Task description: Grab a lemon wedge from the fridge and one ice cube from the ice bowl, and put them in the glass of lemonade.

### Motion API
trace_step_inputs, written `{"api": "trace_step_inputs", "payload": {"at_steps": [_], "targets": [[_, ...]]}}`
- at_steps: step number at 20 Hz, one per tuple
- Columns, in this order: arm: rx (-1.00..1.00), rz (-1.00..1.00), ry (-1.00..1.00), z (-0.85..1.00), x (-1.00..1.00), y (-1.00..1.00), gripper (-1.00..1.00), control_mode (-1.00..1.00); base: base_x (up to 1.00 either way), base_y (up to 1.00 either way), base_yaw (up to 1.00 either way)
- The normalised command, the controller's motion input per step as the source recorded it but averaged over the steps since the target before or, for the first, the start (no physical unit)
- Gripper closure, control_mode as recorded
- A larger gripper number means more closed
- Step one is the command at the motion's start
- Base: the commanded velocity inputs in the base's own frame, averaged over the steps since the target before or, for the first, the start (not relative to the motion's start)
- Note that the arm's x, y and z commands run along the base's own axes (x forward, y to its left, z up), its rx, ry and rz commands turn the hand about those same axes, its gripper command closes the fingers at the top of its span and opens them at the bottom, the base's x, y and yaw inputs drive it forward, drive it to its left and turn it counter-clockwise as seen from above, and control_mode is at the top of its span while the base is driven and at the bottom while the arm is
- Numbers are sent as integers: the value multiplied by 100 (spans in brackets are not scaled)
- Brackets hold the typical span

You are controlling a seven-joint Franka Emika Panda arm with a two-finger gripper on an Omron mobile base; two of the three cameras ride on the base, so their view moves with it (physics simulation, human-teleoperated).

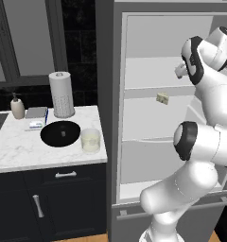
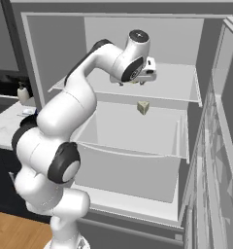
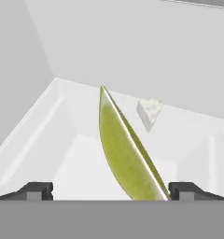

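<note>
The fridge (image 1: 110, 94) stands open, and my arm reaches onto its upper white shelf (image 2: 176, 90). My gripper (image 3: 111, 191) is open, with its two dark fingertips (image 3: 37, 190) on either side of the lemon wedge (image 3: 125, 154). The yellow-green wedge stands on edge on that shelf, close to the right finger. From the side, the hand (image 2: 140, 78) hangs just above the shelf. On the counter to the left sit the black ice bowl (image 1: 60, 133) and the glass of lemonade (image 1: 91, 140), just right of the bowl.
A pale beige chunk (image 2: 143, 107) lies on the fridge shelf below, also seen past the wedge (image 3: 149, 111). The fridge door (image 2: 225, 126) hangs open on the right. A paper-towel roll (image 1: 62, 94) and a soap bottle (image 1: 17, 107) stand behind the bowl.
</note>
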Motion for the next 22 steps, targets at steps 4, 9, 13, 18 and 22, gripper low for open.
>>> {"api": "trace_step_inputs", "payload": {"at_steps": [4, 9, 13, 18, 22], "targets": [[0, 2, 0, 3, 24, -13, -100, -100, 0, 0, 0], [0, 0, 0, 1, 24, -17, -100, -100, 0, 0, 0], [0, 1, 0, 0, 19, -5, -100, -100, 0, 0, 0], [0, 7, -5, 0, 0, 1, -100, -100, 0, 0, 0], [0, 22, -2, 0, -10, 20, -100, -100, 0, 0, 0]]}}
